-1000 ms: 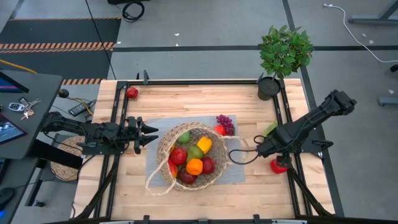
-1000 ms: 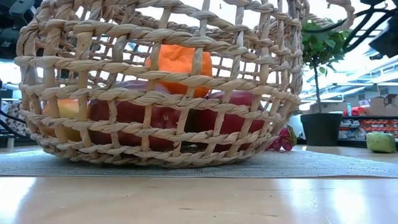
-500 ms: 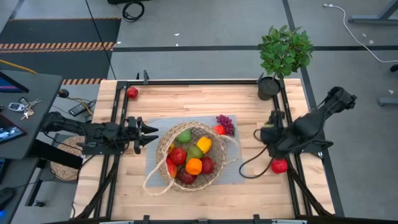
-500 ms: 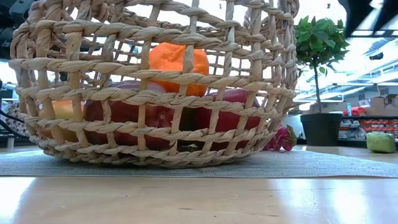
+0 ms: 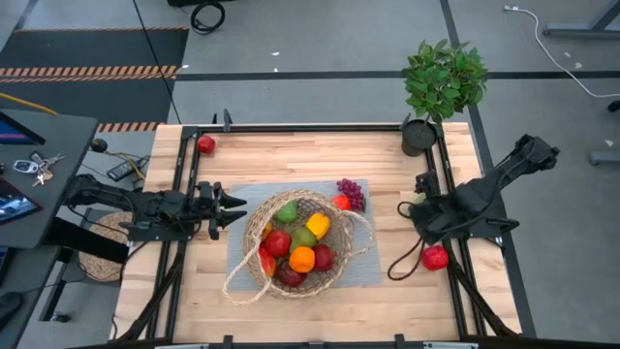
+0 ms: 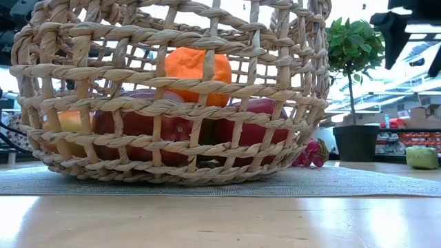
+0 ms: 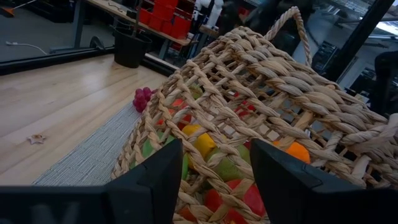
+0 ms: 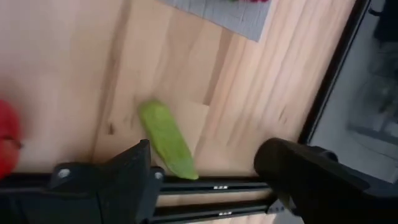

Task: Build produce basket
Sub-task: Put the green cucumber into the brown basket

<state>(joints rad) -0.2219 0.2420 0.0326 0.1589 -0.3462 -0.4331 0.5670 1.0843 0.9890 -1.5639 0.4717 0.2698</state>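
High view: the basket sits mid-tabletop, mostly filled; the left pincer waits spread at its left rim. The right pincer hangs right of it.

Right wrist view: spread fingers frame a green vegetable; descend centred over it. A red fruit is cut off.

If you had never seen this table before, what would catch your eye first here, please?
The wicker basket at the table's middle, on a grey mat, heaped with bright fruit. Then the purple grapes beside its far right rim and the red apple near the right tool, which hangs open above a green vegetable.
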